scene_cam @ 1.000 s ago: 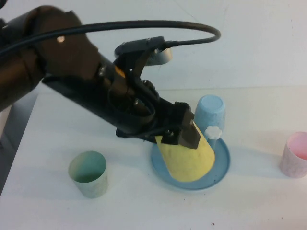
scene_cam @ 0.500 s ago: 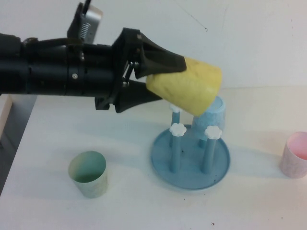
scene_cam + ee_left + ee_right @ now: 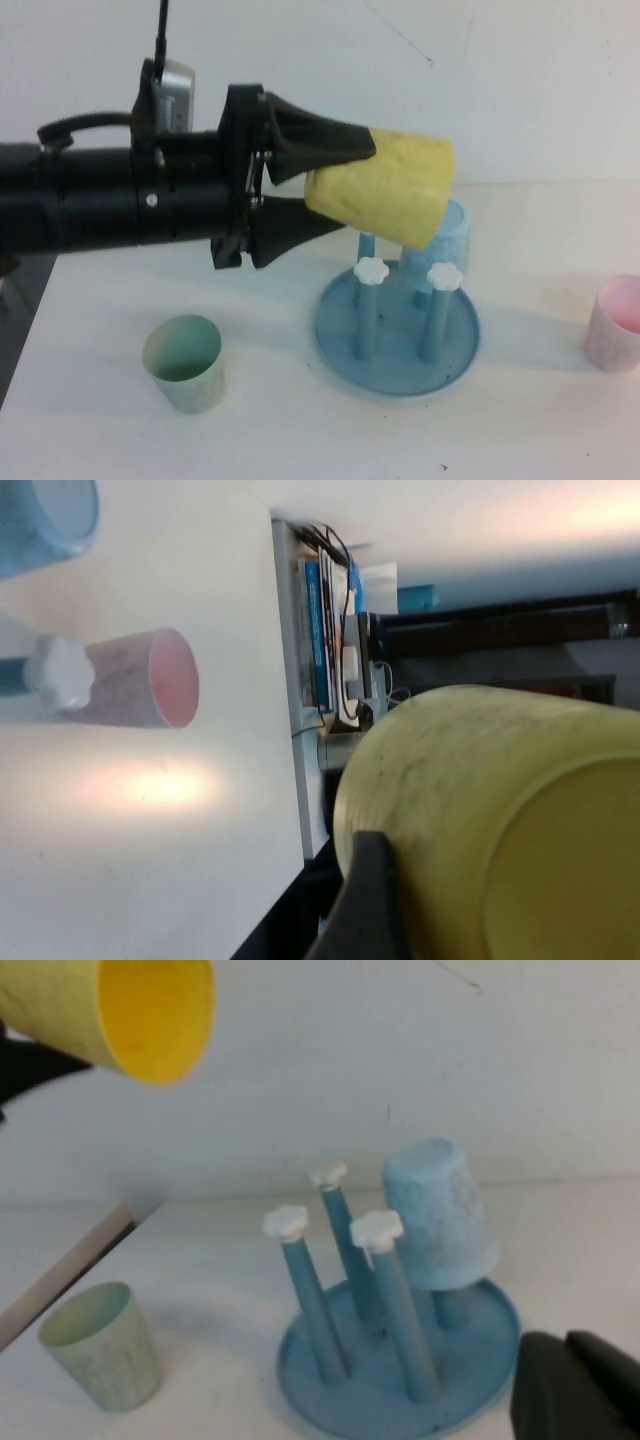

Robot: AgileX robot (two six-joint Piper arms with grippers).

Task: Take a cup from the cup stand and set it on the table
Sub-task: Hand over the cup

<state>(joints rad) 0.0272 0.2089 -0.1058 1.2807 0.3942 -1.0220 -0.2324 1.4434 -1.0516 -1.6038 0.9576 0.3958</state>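
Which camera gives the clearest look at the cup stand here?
The right wrist view: the cup stand shows its whole base, three bare pegs and the light blue cup on the fourth. The high view has it partly behind the yellow cup held by the left end effector. The left wrist view catches one knob.

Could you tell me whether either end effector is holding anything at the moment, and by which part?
The left end effector grips the yellow cup by its narrow closed end, above the cup stand. The right end effector holds nothing visible.
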